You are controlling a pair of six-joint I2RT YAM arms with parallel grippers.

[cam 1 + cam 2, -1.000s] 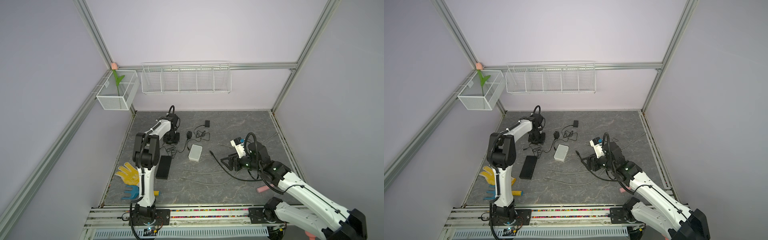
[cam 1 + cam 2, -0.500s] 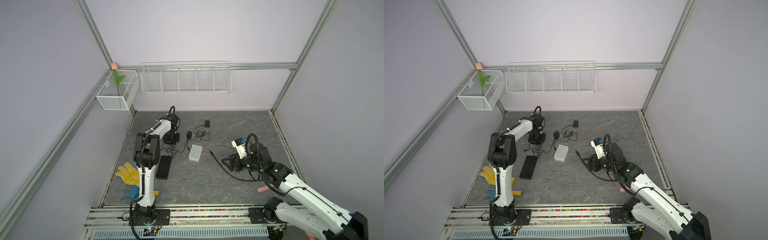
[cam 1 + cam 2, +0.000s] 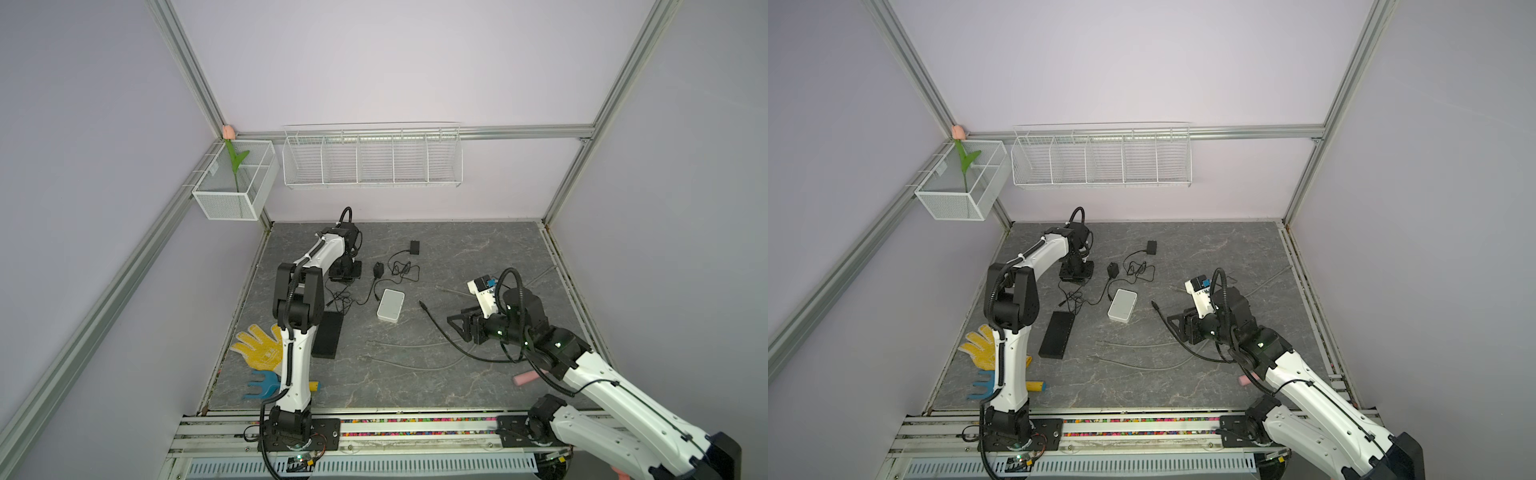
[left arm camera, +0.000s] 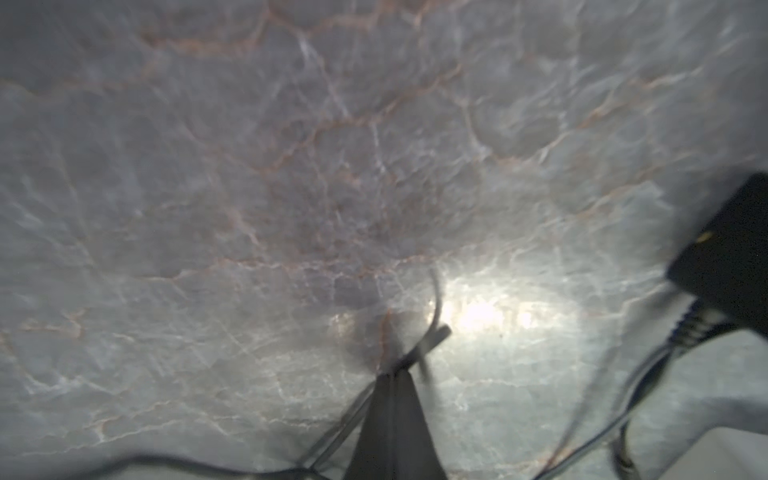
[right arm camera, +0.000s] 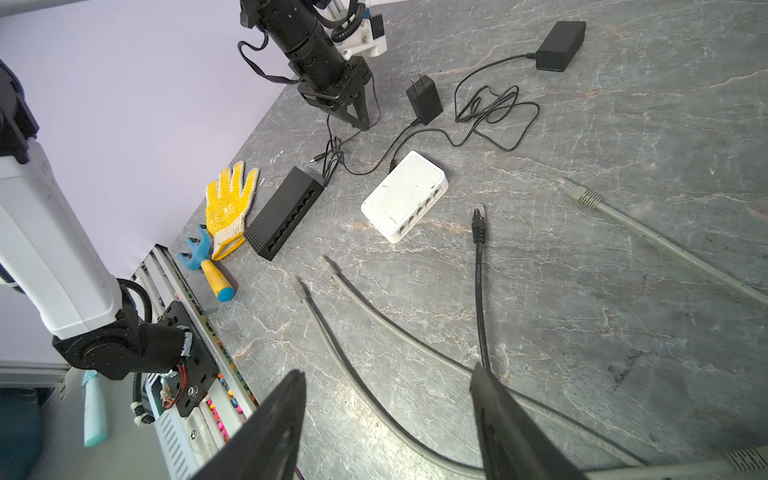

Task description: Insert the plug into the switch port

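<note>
The black network plug (image 5: 478,224) lay on the table (image 5: 623,291), loose and near the port side of the white switch (image 5: 401,195) but well short of it. Its cable trailed back to the right gripper (image 5: 386,372), whose fingers were spread wide above the table with nothing between them. The cable passed under one finger rather than between the two.

For a clean pick-up, it was judged that the gripper should be shifted until the cable was straddled. It should then be closed just behind the plug's boot, so that little slack was left to bend during insertion.

Farther off, beside the black switch (image 5: 284,212), the left gripper (image 5: 360,122) was pressed together at the table, apparently pinching a thin power lead (image 5: 332,153). That lead's barrel plug (image 5: 317,158) lay free. Which of the two plugs was meant could not be settled.

The rows of ports on both switches were shown only in the right wrist view; in both top views just the lids were seen. The pinch itself was shown close up only in the left wrist view, and blurred.
</note>
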